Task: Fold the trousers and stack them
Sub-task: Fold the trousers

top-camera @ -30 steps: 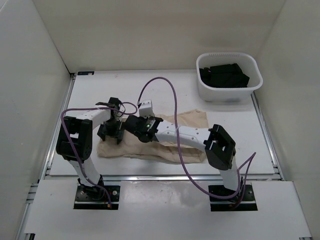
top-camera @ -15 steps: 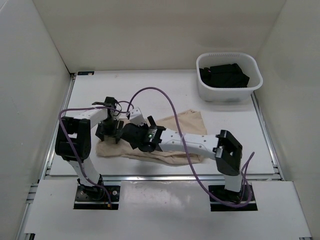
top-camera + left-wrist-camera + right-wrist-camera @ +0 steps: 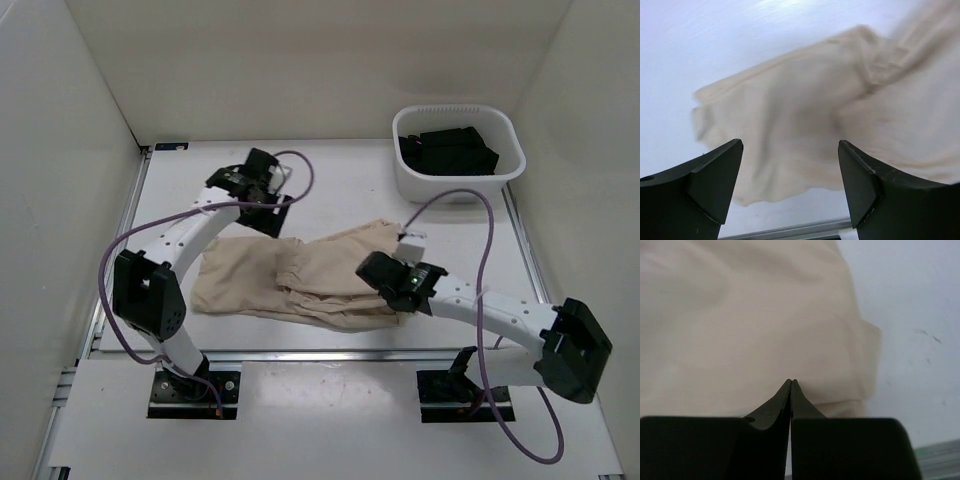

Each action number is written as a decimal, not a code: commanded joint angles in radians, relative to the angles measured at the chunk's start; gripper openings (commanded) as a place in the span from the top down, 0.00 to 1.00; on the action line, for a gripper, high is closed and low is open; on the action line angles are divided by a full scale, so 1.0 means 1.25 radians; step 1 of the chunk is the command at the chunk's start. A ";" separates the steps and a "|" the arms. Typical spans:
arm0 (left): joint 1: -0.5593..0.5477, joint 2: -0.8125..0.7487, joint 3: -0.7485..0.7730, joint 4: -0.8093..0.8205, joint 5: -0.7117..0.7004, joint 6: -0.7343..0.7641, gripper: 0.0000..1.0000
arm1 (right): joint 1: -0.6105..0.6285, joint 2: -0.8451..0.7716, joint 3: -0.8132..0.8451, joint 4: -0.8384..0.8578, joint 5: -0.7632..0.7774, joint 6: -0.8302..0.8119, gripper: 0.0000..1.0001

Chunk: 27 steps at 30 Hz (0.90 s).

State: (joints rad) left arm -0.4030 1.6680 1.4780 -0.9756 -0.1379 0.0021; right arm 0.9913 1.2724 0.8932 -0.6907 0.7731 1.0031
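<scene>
White walls (image 3: 300, 70) close in a white flat table (image 3: 340, 190) on three sides, and the pair of light beige soft cloth trousers (image 3: 290, 275) lies on that table near its near edge, roughly midway between left and right, flattened but rumpled, with one end reaching toward the far right and the broader end spread to the left. At the far right corner stands a white oval plastic basket (image 3: 455, 190) holding folded black garments (image 3: 450, 150), well apart from the trousers. On the left, the left gripper (image 3: 265, 205) hangs above the table just beyond the far left edge of the trousers; from its wrist camera the left gripper (image 3: 790, 145) shows its two dark fingers (image 3: 715, 170) spread wide with nothing between them, the trousers (image 3: 805, 115) blurred below and clear of both tips. Toward the right, the right gripper (image 3: 375, 268) is low over the right part of the trousers; its wrist camera shows the right gripper (image 3: 791, 385) with fingers pressed tight together into a single point, the trousers (image 3: 740, 325) filling the view behind, and no cloth visibly caught between the tips. A thin purple cable (image 3: 490, 230) loops up from the right arm
</scene>
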 commanded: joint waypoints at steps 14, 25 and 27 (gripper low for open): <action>-0.310 0.197 -0.170 0.133 0.017 -0.002 0.12 | -0.063 -0.418 -0.431 -0.013 -0.086 0.253 0.97; -0.341 0.197 -0.147 0.133 0.034 -0.002 0.12 | -0.134 -0.354 -0.111 -0.165 -0.034 0.044 0.01; -0.341 0.197 -0.138 0.125 0.034 -0.002 0.12 | -0.286 -0.242 -0.104 -0.059 -0.206 -0.036 0.01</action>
State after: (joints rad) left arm -0.8165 1.9091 1.3014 -0.8425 -0.0879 0.0002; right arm 0.7956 0.8330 0.7609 -0.8505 0.6559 1.0782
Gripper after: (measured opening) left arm 0.884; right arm 0.992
